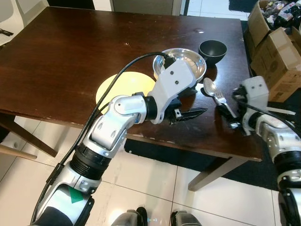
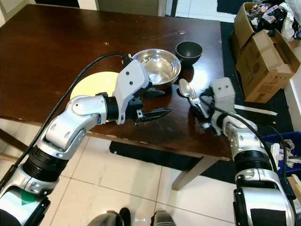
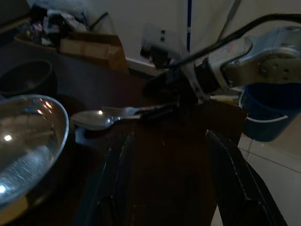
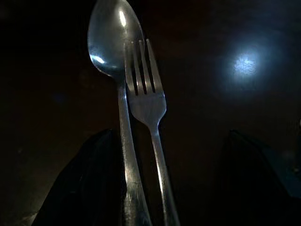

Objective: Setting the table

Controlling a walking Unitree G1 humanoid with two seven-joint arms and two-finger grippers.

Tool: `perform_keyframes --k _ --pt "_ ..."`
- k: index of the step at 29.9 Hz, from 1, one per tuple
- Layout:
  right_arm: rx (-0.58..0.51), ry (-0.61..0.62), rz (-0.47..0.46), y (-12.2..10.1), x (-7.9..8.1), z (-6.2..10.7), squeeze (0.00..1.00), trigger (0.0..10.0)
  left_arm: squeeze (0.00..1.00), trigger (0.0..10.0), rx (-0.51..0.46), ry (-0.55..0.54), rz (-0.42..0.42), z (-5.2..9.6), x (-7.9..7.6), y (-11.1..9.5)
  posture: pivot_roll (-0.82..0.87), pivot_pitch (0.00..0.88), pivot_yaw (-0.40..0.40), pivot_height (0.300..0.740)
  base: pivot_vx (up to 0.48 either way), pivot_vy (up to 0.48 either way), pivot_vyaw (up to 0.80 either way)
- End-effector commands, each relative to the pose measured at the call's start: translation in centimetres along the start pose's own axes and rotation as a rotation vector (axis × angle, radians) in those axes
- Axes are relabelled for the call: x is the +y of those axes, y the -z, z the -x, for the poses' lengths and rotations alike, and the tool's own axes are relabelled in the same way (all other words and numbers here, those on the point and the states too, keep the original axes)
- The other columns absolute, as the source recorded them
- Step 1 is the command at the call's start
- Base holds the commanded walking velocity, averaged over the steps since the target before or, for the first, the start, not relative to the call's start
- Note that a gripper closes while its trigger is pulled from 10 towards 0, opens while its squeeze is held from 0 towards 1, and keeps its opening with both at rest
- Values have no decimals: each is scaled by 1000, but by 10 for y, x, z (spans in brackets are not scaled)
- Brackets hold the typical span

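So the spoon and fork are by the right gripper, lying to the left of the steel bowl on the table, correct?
Not quite. The spoon and fork are by the right gripper, but they lie to the right of the steel bowl on the table, as the left eye view shows.

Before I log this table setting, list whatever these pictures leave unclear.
- Round yellow plate: its near right part is hidden by the left arm in both eye views.
- Silver spoon and silver fork: their handle ends are cut off by the right wrist view's edge, so the right gripper's hold is unclear.
- Contents of the brown cardboard boxes: too small and cropped.
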State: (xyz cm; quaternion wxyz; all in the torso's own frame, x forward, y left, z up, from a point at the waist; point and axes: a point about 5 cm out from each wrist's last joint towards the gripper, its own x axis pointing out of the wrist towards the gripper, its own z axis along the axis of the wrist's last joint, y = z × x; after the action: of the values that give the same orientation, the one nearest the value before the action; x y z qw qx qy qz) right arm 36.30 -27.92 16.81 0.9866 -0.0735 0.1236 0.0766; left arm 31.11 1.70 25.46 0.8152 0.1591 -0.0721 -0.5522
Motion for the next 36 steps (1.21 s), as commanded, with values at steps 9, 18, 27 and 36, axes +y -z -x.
perform_keyframes --k 9,18,27,36 --pt "-112 -113 -69 -7 -13 15 0 10000 0 10000 9 4 24 3 -5 3 -116 215 150 740 0 0 0" --pt "-79 9 43 -7 -45 30 0 10000 0 10000 15 5 30 4 -6 4 -115 218 153 740 0 0 0" --pt "-49 -33 57 -3 -57 43 0 10000 0 10000 15 10 32 4 -7 4 -122 214 164 740 0 0 0" --pt "13 -152 85 10 -45 39 0 10000 0 10000 21 8 28 6 -6 4 -107 207 165 740 0 0 0"
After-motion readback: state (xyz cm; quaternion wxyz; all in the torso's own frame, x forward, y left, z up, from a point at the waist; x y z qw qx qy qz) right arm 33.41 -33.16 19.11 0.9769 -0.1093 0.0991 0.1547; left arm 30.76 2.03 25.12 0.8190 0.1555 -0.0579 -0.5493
